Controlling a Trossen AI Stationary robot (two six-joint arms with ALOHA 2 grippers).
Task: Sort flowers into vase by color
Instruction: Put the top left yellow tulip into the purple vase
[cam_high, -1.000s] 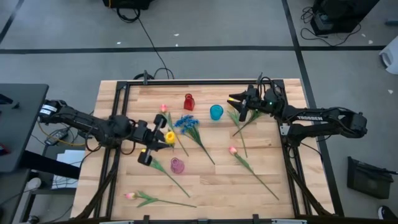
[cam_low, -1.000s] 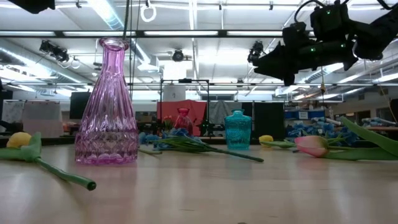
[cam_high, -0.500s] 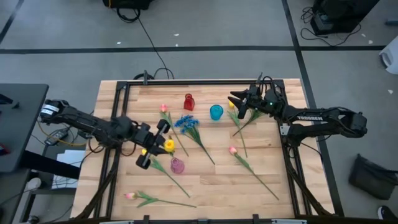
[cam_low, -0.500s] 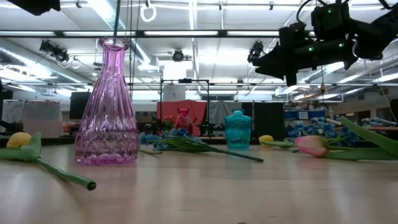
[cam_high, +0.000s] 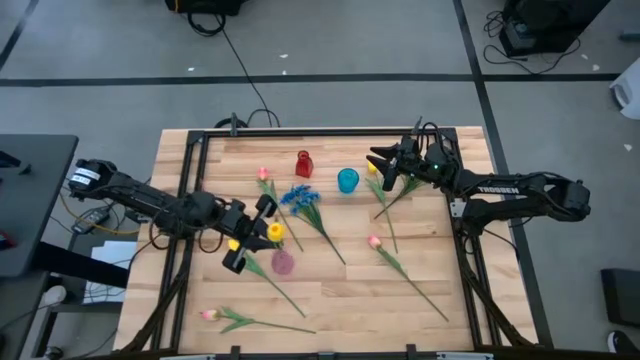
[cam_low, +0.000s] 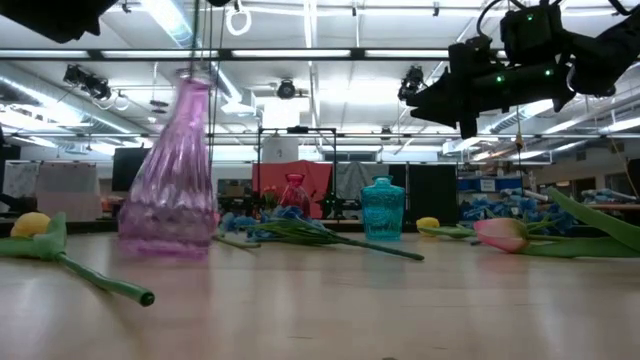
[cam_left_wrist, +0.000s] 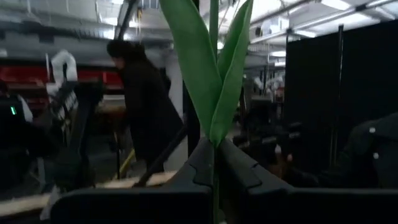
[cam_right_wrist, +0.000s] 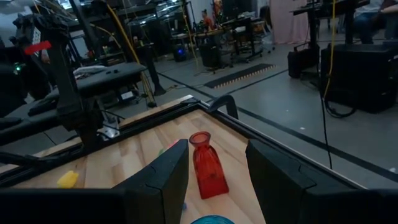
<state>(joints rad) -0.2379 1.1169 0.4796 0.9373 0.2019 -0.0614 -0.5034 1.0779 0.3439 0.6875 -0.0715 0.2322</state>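
Item: the left gripper (cam_high: 250, 236), working over the left-middle of the bench (cam_high: 330, 295). Its jaws are pinching fully shut on the green stalk of a yellow tulip (cam_high: 272, 232). In the left wrist view the tulip's leaves (cam_left_wrist: 214, 81) are rising straight out from between the closed jaws, so the flower's long axis is running upright across them. Its bloom is showing just to the right of the jaws from above. Item: the pink vase (cam_high: 284, 262), sitting just near and right of that bloom. In the low view it is tipping off the vertical rather than standing square, and the cause is not showing. Relation governing the next move, as judged: the vase mouth is lying close on the near-right of the held flower and the left arm is much the nearer, but yellow is matching no vase here. Item: the right gripper (cam_high: 382, 165), hovering at the far right beside the blue vase (cam_high: 347, 180). Its jaws are standing partly apart and holding nothing, with the red vase (cam_right_wrist: 207, 167) showing beyond them. Item: the other flowers, pink, blue (cam_high: 298, 196) and yellow, are lying flat, scattered across the bench.
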